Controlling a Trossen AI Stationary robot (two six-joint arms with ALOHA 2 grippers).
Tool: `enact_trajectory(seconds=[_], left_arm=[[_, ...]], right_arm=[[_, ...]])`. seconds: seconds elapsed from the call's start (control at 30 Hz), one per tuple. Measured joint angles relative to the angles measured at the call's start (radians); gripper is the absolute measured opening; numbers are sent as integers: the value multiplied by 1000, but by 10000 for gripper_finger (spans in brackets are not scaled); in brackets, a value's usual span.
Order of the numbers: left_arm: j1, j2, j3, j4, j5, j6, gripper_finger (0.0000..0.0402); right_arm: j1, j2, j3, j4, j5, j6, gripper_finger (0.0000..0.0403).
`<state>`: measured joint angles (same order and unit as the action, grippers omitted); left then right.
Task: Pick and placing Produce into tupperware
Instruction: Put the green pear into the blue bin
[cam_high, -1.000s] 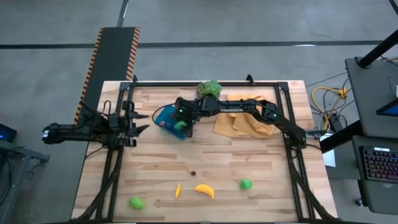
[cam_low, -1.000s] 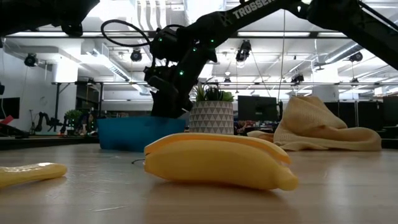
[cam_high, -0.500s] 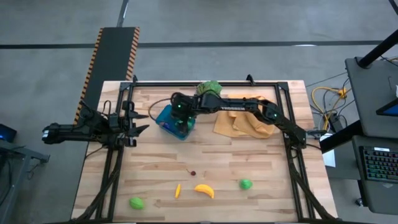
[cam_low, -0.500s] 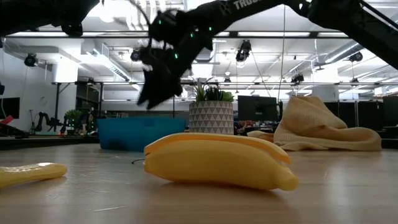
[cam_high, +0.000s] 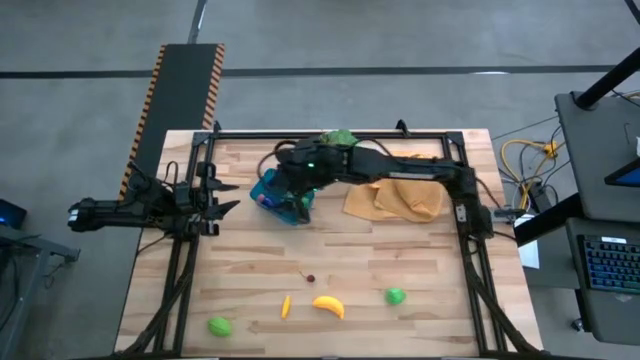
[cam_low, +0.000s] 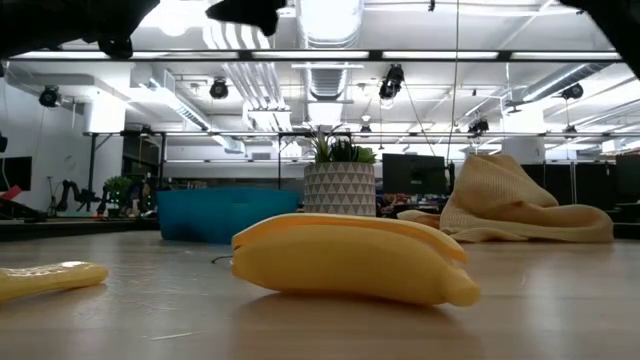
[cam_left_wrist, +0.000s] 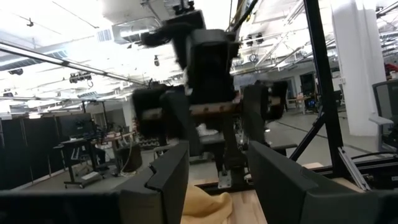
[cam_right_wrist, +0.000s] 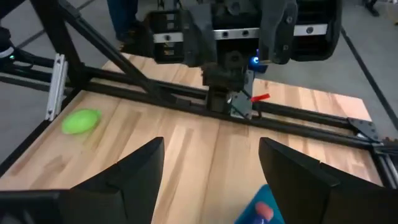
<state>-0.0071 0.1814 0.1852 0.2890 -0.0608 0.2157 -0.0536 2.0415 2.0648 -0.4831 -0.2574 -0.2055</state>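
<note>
Loose on the surface (cam_high: 400, 255): two green pieces (cam_high: 219, 325) (cam_high: 396, 295), one banana (cam_high: 328, 306), one orange-yellow piece (cam_high: 286, 305), one tiny dark red piece (cam_high: 311, 279). One tupperware (cam_high: 270, 193) sits near the rear left. The right tool (cam_high: 290, 187) hovers above it, fingers apart, empty. The left tool (cam_high: 225, 195) waits at the left edge, partly open, empty.

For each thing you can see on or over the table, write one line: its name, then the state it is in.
Tupperware: upright on the table, produce inside.
Banana: lying on the table, outside the tupperware.
Right gripper: open, empty, above the tupperware.
Left gripper: open, empty, at the table's left edge.
Cloth: crumpled.
Potted plant: upright.
Two green pieces: loose on the table.
</note>
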Motion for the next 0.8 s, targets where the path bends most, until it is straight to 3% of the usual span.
enact_trajectory(seconds=[0.3, 0.5, 0.67, 0.8], left_arm=[[0, -1, 0, -17, 0, 0, 151], [0, -1, 0, -17, 0, 0, 151], [0, 0, 0, -18, 0, 0, 151], [0, 0, 0, -18, 0, 0, 151]], right_arm=[[125, -384, -475, 208, 259, -47, 254], [173, -645, -830, 368, 358, 86, 254], [244, -836, -1078, 361, 477, 224, 254], [330, -983, -1204, 367, 484, 353, 254]])
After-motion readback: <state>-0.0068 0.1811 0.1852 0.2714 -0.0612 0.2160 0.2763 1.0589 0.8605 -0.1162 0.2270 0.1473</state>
